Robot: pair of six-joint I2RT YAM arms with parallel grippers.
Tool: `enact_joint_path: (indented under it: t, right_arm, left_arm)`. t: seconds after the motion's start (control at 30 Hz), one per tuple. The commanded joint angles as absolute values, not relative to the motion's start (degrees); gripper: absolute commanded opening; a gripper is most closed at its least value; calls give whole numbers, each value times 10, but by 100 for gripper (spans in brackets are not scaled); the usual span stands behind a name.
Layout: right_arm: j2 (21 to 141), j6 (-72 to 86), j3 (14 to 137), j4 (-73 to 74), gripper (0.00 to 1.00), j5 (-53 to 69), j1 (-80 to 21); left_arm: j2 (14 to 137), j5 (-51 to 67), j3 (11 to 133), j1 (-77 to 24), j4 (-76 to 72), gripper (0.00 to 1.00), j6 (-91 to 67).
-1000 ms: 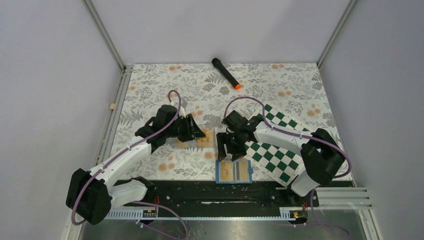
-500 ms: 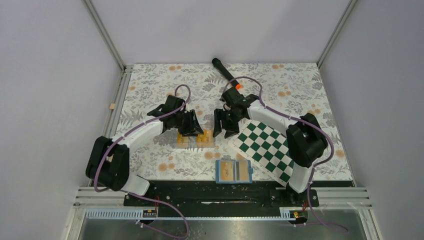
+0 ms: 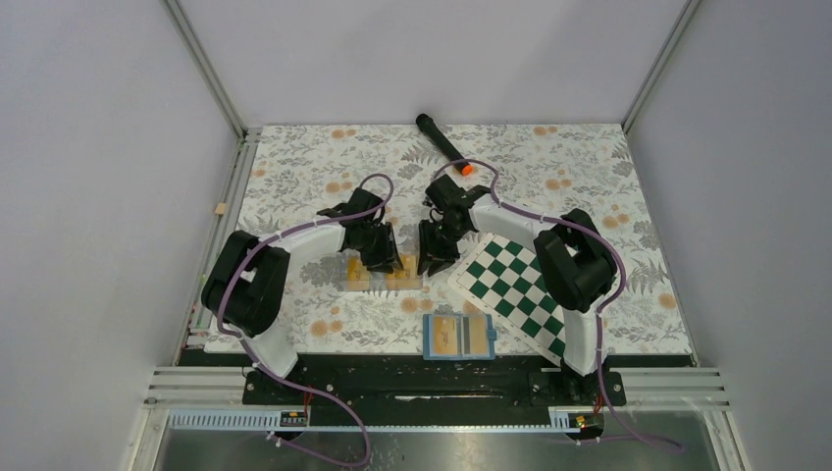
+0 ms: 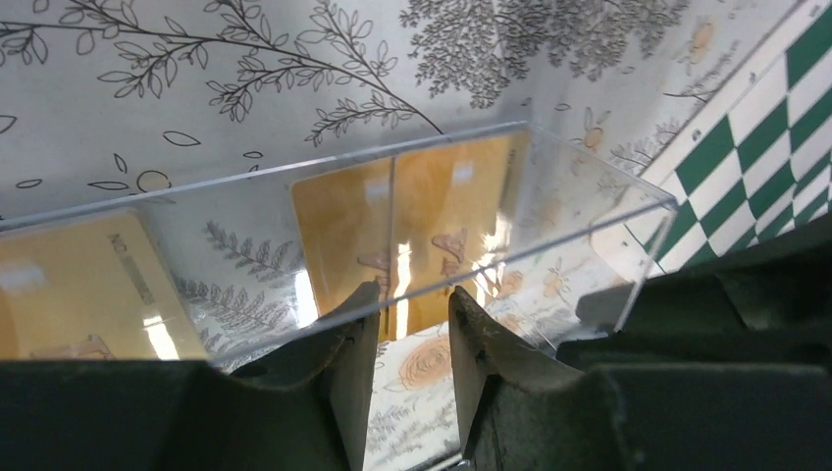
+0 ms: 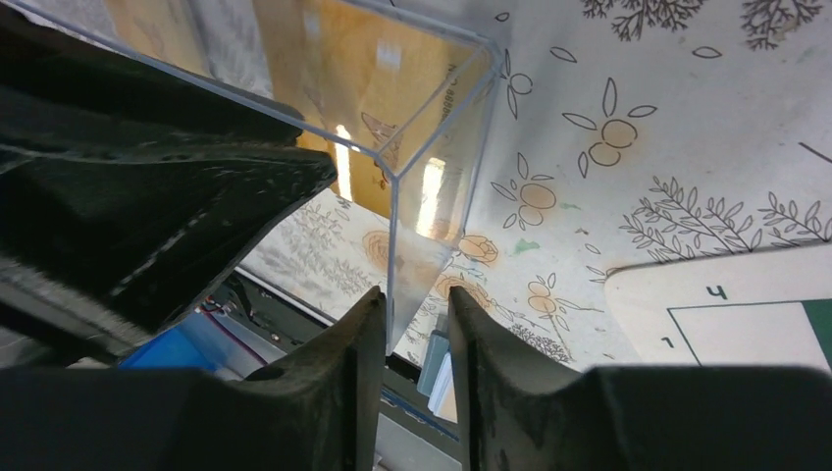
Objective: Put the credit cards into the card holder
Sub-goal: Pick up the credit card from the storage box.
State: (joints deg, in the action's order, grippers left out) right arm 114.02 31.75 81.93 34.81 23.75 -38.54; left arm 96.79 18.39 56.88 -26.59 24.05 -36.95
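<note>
Straddling walls of the clear tray (image 4: 579,235) with left pincer (image 4: 412,294) and right pincer (image 5: 414,294), clench unclear on both | cards (image 4: 432,226) lie inside tray; card holder (image 3: 458,336) open at table (image 3: 294,177) near edge | risk: slick thin wall slips, tray tilts, cards spill.

Clear glossy plastic tray (image 4: 598,211), shiny orange-yellow credit cards (image 4: 432,226), matt floral-print table cover (image 4: 245,78).

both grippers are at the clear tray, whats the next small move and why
Probably close the right gripper firmly on the clear tray wall it straddles, since a gap shows beside the wall. The left gripper straddles another wall, and the credit cards lie inside the tray, so a firm two-arm hold seems needed before tipping them out.
</note>
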Motion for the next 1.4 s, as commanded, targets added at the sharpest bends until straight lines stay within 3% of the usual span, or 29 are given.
enact_joint_path:
  t: [0.0, 0.17, 0.4, 0.5, 0.63, 0.73, 1.37]
  right_arm:
    - [1148, 318, 832, 346, 34, 255, -383]
    - [1150, 319, 831, 340, 25, 268, -384]
    - [1152, 324, 827, 326, 17, 287, -384]
    - [1150, 325, 827, 326, 15, 287, -384]
    - [1149, 325, 829, 326, 14, 289, -384]
    - [1148, 327, 828, 325, 13, 291, -384]
    - [1144, 330, 815, 326, 11, 287, -384]
  left_arm:
    - [986, 137, 580, -276, 214, 31, -395]
    - [1010, 114, 584, -288, 216, 31, -399]
    - [1027, 167, 595, -313, 189, 28, -402]
    - [1017, 172, 594, -318, 184, 22, -407]
    - [998, 171, 595, -322, 187, 5, -407]
    - [990, 161, 600, -328, 200, 0, -401]
    - [956, 102, 659, -365, 272, 0, -364]
